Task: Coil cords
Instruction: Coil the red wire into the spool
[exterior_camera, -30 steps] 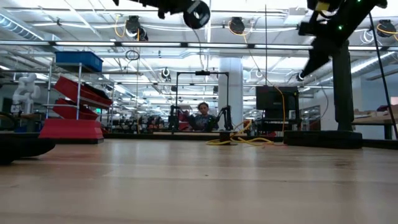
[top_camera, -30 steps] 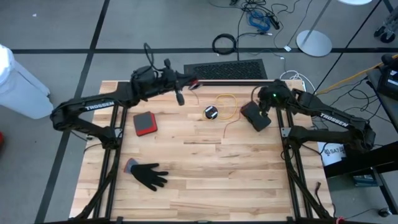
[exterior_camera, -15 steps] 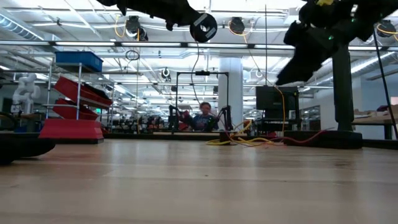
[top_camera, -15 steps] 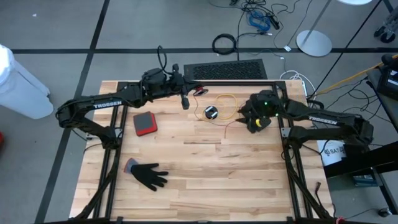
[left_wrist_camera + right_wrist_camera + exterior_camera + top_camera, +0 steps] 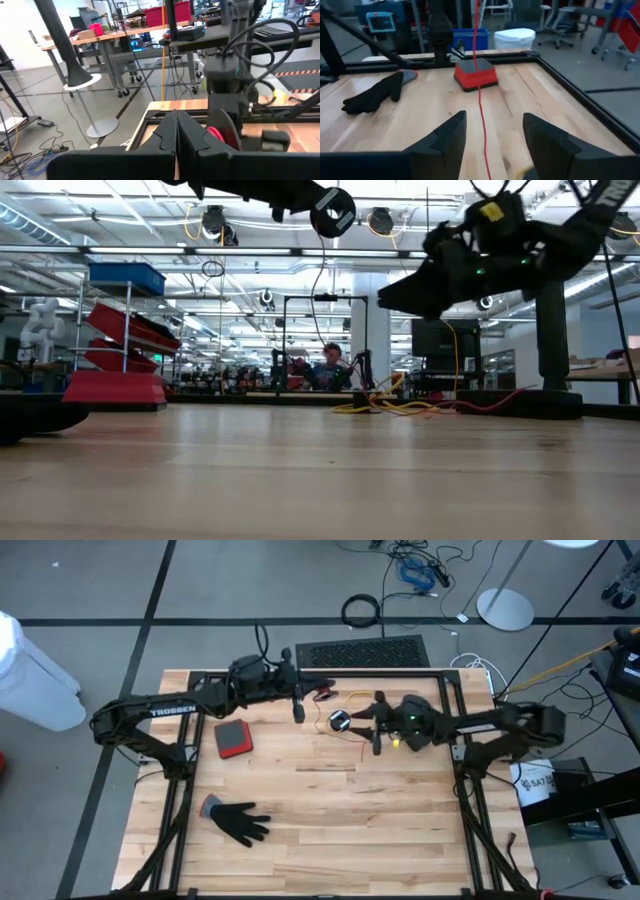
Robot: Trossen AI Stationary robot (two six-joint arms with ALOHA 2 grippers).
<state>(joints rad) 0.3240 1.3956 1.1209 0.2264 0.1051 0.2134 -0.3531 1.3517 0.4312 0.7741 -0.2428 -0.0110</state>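
Note:
A thin red cord [image 5: 480, 100] hangs from my left gripper [image 5: 297, 706], which is shut and held high over the table's far middle. The cord's lower part runs between the open fingers of my right gripper [image 5: 492, 145] without touching either finger. My right gripper [image 5: 373, 725] is level and points toward the table's left. Just ahead of it a small black coil [image 5: 340, 721] lies on the wood. A yellow cord [image 5: 362, 698] lies in a loose loop near the far edge. My left gripper is shut on the black spool that the red cord is wound on, but its own fingers hide the place of contact. The fingers are level and point toward the table's right. The cord hangs slack below them [image 5: 318, 280], and its lower part reaches the table.
A red-and-black box [image 5: 233, 738] sits left of centre and a black glove [image 5: 240, 823] lies near the front left. A dark grille [image 5: 365, 652] lies along the far edge. A thick black cable ring [image 5: 361, 610] is on the floor beyond it.
My right gripper has swung down and toward the table's left, tipping from pointing down to nearly level. It has stayed open and now stands on either side of the hanging cord. My left gripper has drifted a little toward the right with the red cord.

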